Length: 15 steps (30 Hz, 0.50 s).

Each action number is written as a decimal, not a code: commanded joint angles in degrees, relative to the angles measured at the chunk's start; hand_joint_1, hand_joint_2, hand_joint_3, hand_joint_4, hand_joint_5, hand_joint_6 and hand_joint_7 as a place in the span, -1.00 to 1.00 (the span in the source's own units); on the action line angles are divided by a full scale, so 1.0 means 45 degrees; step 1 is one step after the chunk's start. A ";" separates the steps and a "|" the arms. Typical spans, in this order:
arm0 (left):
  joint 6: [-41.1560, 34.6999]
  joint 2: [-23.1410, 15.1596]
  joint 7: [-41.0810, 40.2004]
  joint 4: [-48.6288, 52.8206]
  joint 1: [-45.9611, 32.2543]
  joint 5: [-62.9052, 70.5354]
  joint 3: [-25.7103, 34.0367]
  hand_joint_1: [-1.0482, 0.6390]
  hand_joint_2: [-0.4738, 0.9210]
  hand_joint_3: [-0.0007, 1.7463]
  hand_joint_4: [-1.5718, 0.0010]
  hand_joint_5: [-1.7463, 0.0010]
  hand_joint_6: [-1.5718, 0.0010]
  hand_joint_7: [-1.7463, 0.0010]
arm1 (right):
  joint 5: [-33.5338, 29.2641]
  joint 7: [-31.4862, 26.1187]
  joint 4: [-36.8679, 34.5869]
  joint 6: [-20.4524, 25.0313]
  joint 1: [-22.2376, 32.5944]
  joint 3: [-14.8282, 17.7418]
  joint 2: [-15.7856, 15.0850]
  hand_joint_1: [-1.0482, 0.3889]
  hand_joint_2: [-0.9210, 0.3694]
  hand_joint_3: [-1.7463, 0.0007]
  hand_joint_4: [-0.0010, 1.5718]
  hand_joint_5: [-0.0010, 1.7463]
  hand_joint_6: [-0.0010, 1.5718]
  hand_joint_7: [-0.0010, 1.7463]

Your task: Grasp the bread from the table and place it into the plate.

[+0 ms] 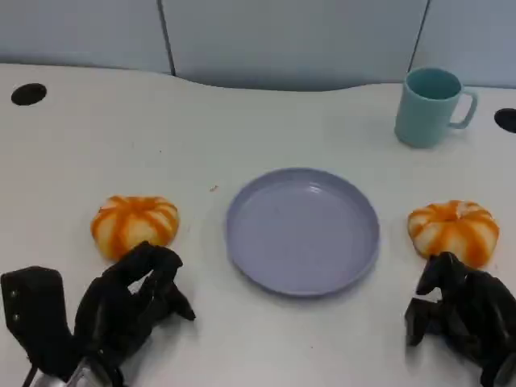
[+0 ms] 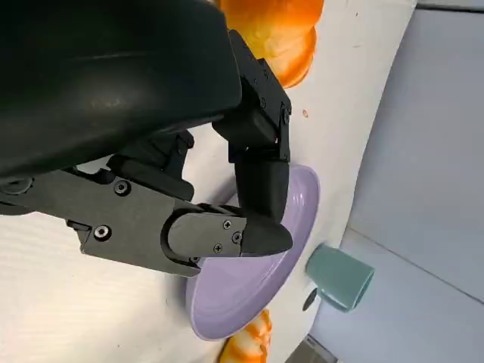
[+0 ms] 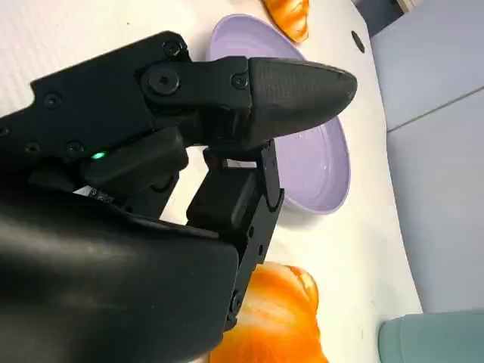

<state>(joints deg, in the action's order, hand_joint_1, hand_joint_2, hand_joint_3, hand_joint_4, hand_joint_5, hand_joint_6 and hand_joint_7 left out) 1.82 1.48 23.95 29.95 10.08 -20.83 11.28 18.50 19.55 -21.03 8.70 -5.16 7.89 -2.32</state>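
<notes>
Two orange-and-white striped breads lie on the white table. One bread (image 1: 135, 224) (image 2: 280, 30) is left of the lilac plate (image 1: 302, 230) (image 2: 249, 295) (image 3: 318, 166), which holds nothing. The other bread (image 1: 453, 230) (image 3: 276, 318) is to the plate's right. My left hand (image 1: 129, 306) (image 2: 189, 174) rests just in front of the left bread, fingers closed and holding nothing. Close in front of the right bread sits my right hand (image 1: 463, 310) (image 3: 189, 174), also holding nothing.
A teal mug (image 1: 430, 105) (image 2: 340, 276) (image 3: 431, 340) stands at the back right, behind the right bread. Two dark round holes (image 1: 28, 94) (image 1: 506, 119) sit in the tabletop at the far left and far right. A grey wall runs behind the table's back edge.
</notes>
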 commanded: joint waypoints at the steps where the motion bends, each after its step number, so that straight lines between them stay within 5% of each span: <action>1: 0.2501 -0.0243 0.0308 0.0518 0.0077 0.0473 0.0135 -0.45 1.00 -0.72 0.23 -0.84 0.39 -0.53 | -0.0033 -0.0112 -0.0216 0.0154 0.0259 0.0055 0.0050 -0.17 -1.00 0.44 0.51 0.69 0.40 0.57; 3: 0.3865 -0.0330 0.0399 0.0873 0.0149 0.0835 0.0052 -0.47 1.00 -0.80 0.29 -0.74 0.42 -0.31 | -0.0111 -0.0275 -0.0079 0.0283 0.0285 0.0002 0.0071 -0.18 -1.00 0.45 0.52 0.68 0.40 0.56; 8: 0.8169 -0.1430 -0.0884 0.2367 0.0550 0.3857 -0.0704 -0.50 1.00 -0.83 0.57 -0.16 0.48 0.65 | -0.0168 -0.0243 -0.0149 0.0165 0.0251 -0.0070 0.0110 -0.17 -1.00 0.43 0.52 0.68 0.39 0.56; 15: 0.9556 -0.3037 -0.4579 0.2642 0.0977 0.8261 -0.1800 -0.54 0.99 -0.93 0.97 0.19 0.59 0.95 | -0.0210 -0.0193 -0.0259 0.0098 0.0154 -0.0145 0.0139 -0.17 -1.00 0.42 0.50 0.69 0.38 0.58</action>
<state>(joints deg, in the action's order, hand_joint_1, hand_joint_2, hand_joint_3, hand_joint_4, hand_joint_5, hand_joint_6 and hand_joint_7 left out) 43.64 -9.51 7.92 42.31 13.71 12.00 4.64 18.08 18.80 -21.01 8.23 -5.23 7.48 -1.60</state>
